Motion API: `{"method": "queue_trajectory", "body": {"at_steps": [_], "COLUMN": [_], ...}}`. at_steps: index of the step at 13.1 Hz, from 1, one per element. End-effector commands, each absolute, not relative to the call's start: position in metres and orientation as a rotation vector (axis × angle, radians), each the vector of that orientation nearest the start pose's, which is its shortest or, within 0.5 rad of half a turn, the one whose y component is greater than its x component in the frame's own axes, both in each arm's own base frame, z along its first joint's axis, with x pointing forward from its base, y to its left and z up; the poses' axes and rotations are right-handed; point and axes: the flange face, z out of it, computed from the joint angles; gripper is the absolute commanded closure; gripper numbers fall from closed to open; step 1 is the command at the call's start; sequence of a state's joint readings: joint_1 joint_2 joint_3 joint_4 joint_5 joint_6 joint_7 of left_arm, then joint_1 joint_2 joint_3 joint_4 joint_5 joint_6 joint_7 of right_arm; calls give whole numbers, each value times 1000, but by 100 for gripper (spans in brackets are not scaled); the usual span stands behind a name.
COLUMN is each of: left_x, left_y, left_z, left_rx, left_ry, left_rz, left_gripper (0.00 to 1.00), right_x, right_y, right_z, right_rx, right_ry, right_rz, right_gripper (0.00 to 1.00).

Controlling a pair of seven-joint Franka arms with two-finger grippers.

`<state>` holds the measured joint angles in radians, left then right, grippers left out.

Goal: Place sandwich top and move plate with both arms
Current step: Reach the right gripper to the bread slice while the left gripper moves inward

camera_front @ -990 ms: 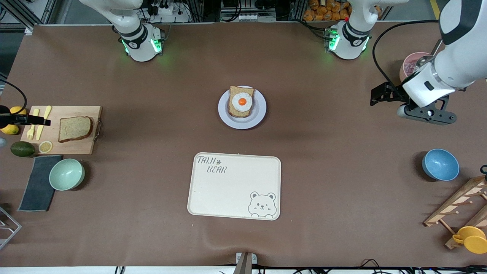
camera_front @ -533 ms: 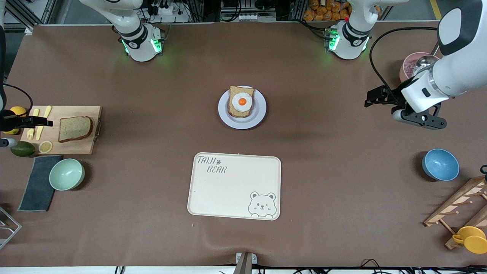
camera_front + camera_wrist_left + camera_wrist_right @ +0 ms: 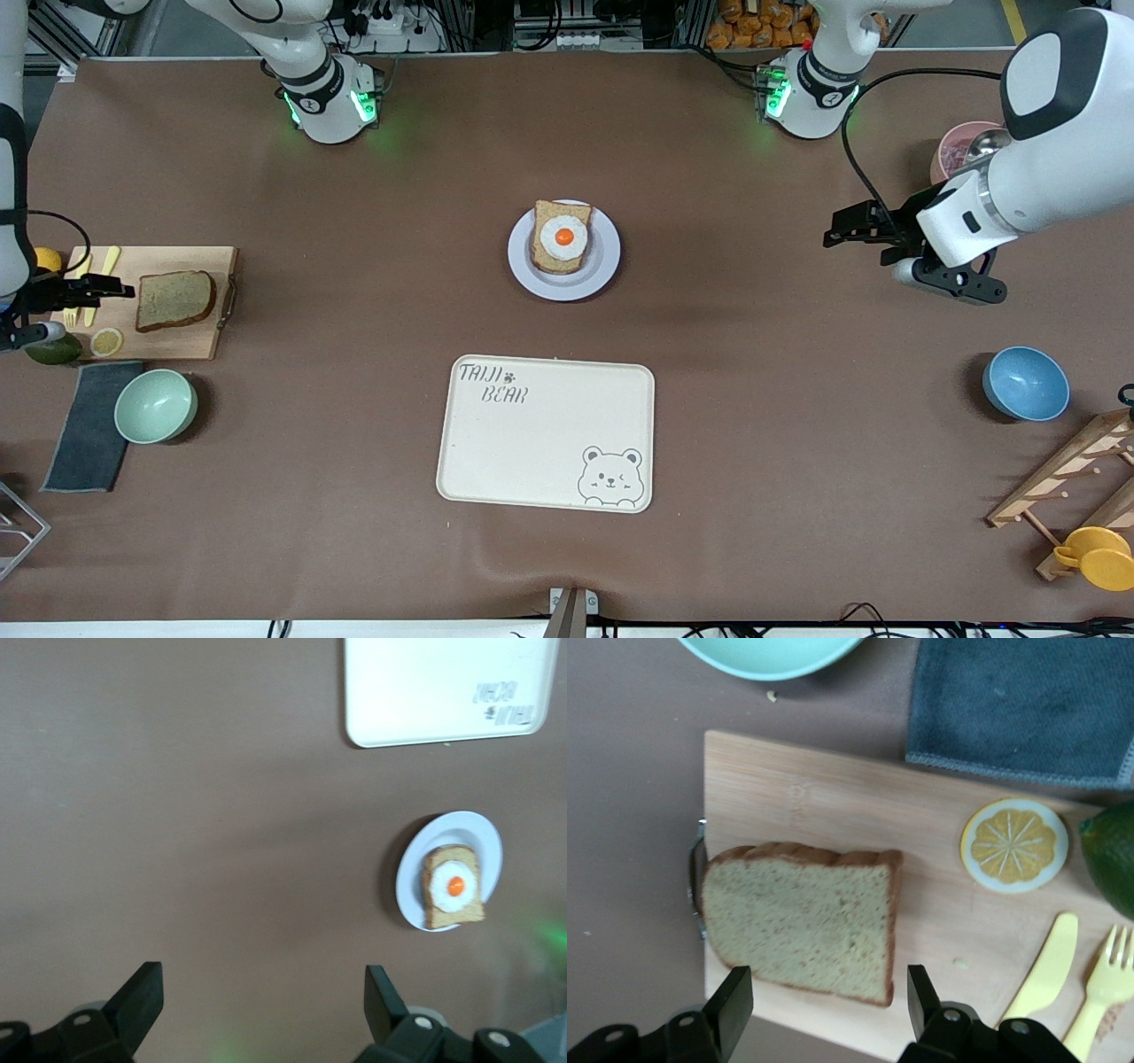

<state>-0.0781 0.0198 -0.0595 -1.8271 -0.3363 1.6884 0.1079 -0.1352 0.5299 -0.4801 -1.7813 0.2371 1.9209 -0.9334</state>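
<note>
The sandwich top [image 3: 175, 299], a plain brown bread slice, lies flat on a wooden cutting board [image 3: 182, 344] at the right arm's end of the table. My right gripper [image 3: 120, 288] hovers open over the board's knife and fork, beside the slice. In the right wrist view its gripper [image 3: 830, 992] hangs above one edge of the sandwich top [image 3: 799, 921]. The plate [image 3: 604, 266] sits mid-table with an egg-topped bread slice [image 3: 562, 237] on it. My left gripper [image 3: 834, 235] hangs open and empty over bare table toward the left arm's end. In the left wrist view the left gripper [image 3: 263, 992] frames bare table, with the plate [image 3: 409, 895] farther off.
A cream bear tray [image 3: 545, 434] lies nearer the front camera than the plate. Green bowl [image 3: 155, 405], grey cloth [image 3: 89, 425] and avocado surround the board; a lemon slice lies on it. Blue bowl [image 3: 1025, 383], pink cup [image 3: 961, 146] and wooden rack [image 3: 1072, 478] stand at the left arm's end.
My right gripper has moved in over the cutting board toward the bread slice. My left gripper has moved over the table toward the plate. Nothing on the table has shifted.
</note>
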Motion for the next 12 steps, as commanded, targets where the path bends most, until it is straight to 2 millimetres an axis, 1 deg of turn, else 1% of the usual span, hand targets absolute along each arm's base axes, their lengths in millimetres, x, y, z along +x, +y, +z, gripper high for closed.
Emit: {"method": "queue_trajectory", "body": {"at_steps": [1, 2, 3, 5, 6, 9, 10, 11, 12], "left_x": [540, 541, 542, 547, 549, 551, 553, 554, 556], "left_y": [-108, -109, -108, -104, -102, -103, -102, -97, -91], "left_z": [496, 490, 489, 481, 475, 466, 462, 459, 455], "left_rx": [-3476, -3473, -3475, -3475, -3475, -3473, -3472, -3475, -3478], "left_ry": [334, 336, 348, 338, 332, 337, 368, 385, 388], "left_rz": [302, 321, 320, 341, 355, 383, 384, 385, 391], "left_gripper": [0, 0, 0, 0, 0, 0, 0, 0, 0], "right_x": [520, 518, 517, 515, 513, 509, 508, 506, 506], "right_y": [-340, -341, -343, -346, -349, -353, -352, -354, -353], "right_z": [252, 243, 240, 233, 229, 216, 211, 207, 200], "right_rx": [-2887, -2876, -2874, -2872, -2864, -2857, -2849, -2845, -2838], "right_ry": [-372, -358, -353, -379, -354, -373, -383, -381, -373], "right_rz": [313, 315, 310, 295, 282, 271, 272, 276, 267], "right_gripper": [28, 28, 30, 35, 38, 38, 38, 39, 41]}}
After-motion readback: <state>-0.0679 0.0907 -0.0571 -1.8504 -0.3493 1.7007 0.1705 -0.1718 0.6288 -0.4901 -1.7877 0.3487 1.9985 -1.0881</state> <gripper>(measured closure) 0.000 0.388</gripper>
